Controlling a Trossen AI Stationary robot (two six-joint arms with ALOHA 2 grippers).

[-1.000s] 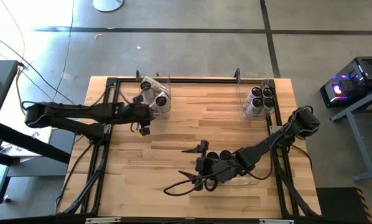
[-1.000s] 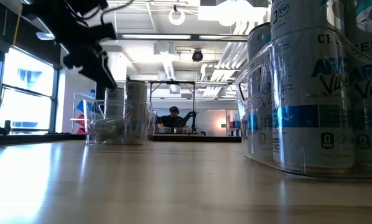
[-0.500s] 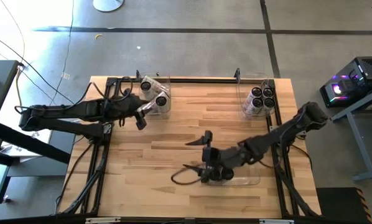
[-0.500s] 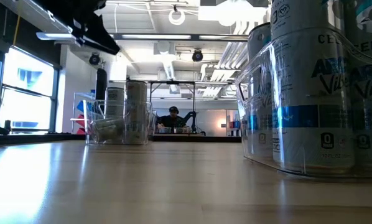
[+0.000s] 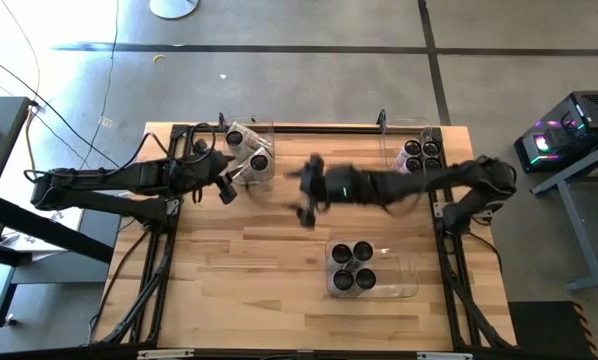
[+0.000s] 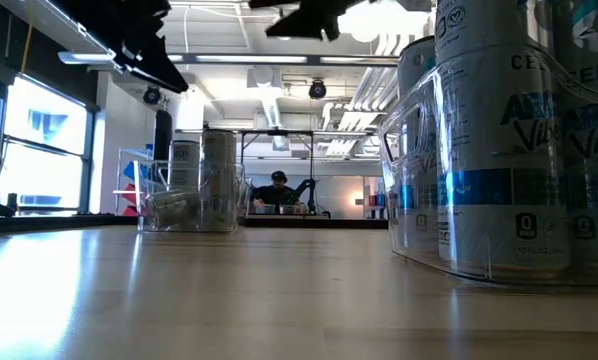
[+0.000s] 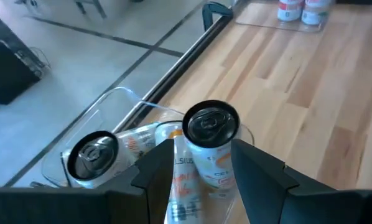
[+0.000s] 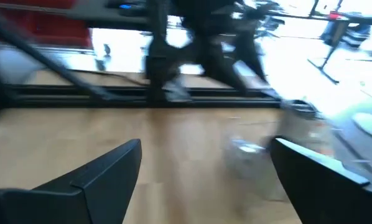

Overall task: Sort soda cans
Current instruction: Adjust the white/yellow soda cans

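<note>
While the right gripper (image 5: pixel 308 192) travels open and empty above mid-table, keep the left gripper (image 5: pixel 222 190), part-open and empty, at the ten-o'clock bin (image 5: pixel 269 172), clear of its soda cans (image 5: pixel 259 161).

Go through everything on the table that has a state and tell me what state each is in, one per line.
Left gripper: part open, empty, beside the far-left bin.
Right gripper: open wide, empty, above mid-table.
Far-left bin: holds cans, two upright.
Far-right bin: four cans upright.
Near bin: four cans upright at its left end.
</note>
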